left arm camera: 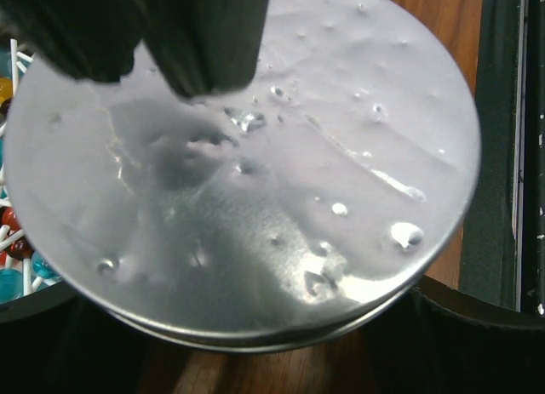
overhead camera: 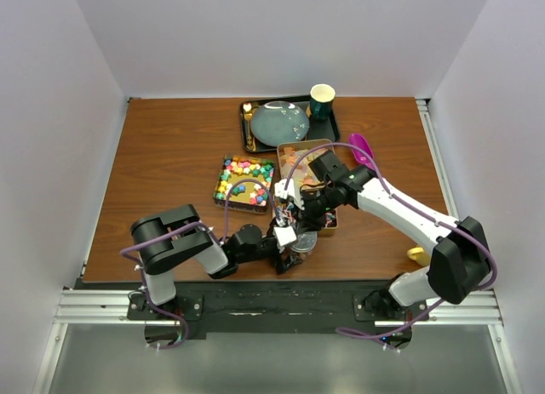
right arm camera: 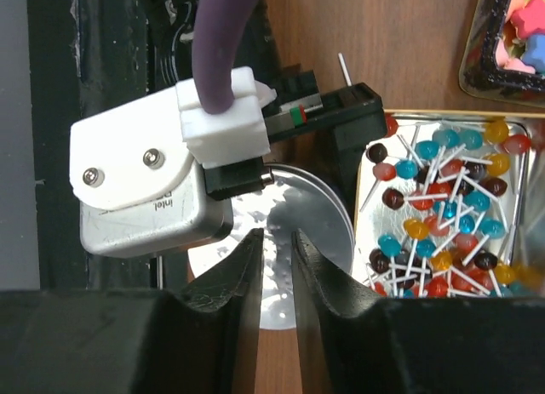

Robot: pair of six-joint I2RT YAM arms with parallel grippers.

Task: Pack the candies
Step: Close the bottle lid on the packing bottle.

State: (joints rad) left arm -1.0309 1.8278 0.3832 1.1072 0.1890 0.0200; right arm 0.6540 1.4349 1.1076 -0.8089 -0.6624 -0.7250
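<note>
A round tin with a dented silver lid [left arm camera: 255, 198] stands at the table's near edge [overhead camera: 303, 241]. My left gripper [overhead camera: 289, 246] holds it, one black jaw against each side of the rim [left arm camera: 243, 313]. My right gripper [right arm camera: 275, 241] reaches in from the right [overhead camera: 298, 215]. Its fingers [left arm camera: 204, 45] are drawn to a narrow slit with nothing between them, tips above the lid [right arm camera: 298, 241]. Candies lie close by: lollipops in a metal tin [right arm camera: 443, 207], multicoloured stars in a tray [overhead camera: 245, 179], and pale orange gummies in a tray [overhead camera: 305, 158] partly hidden by the right arm.
A purple scoop [overhead camera: 362, 147] lies right of the gummy tray. At the back, a black tray [overhead camera: 249, 130] carries a grey-blue plate [overhead camera: 279, 123] and a dark cup [overhead camera: 322, 100]. A small yellow thing [overhead camera: 417, 256] sits by the right arm's base.
</note>
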